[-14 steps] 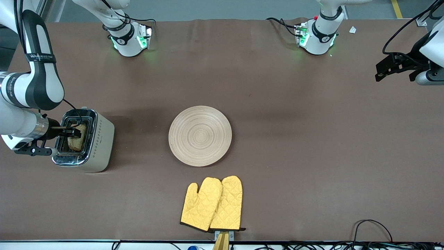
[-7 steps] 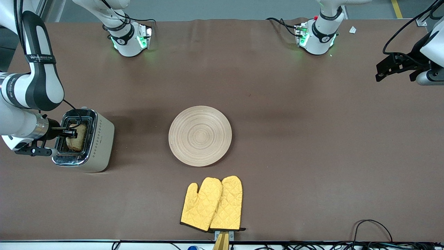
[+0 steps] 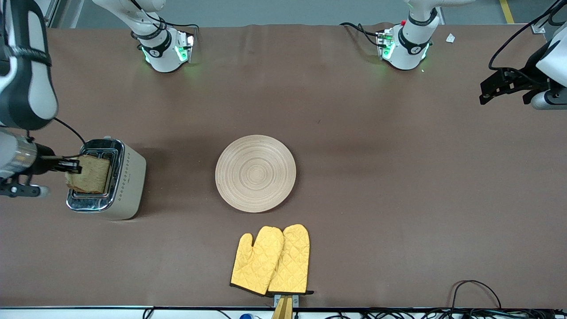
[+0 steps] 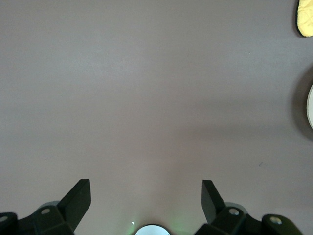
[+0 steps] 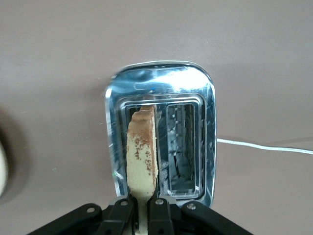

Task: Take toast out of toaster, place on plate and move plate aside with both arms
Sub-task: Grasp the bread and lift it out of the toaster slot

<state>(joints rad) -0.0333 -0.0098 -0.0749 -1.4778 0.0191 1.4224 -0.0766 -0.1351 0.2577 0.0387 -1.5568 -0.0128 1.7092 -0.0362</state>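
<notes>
My right gripper (image 3: 73, 166) is shut on the toast (image 3: 90, 173), a speckled tan-brown slice held on edge at the toaster (image 3: 122, 177) and lifted partly out of its slots. In the right wrist view the toast (image 5: 142, 152) stands between my fingers (image 5: 122, 210) over the chrome toaster top (image 5: 208, 122). The round light-wood plate (image 3: 255, 173) lies bare at the table's middle. My left gripper (image 3: 505, 86) is open and empty, waiting above the left arm's end of the table; in its wrist view its fingertips (image 4: 80, 193) frame bare table.
A pair of yellow oven mitts (image 3: 272, 259) lies nearer to the front camera than the plate. A thin white cable (image 5: 264, 146) runs from the toaster. Both arm bases (image 3: 164, 48) stand at the table's edge farthest from the front camera.
My right gripper has risen and drawn the toast partly out of the toaster slot. The left arm, plate and mitts have not moved.
</notes>
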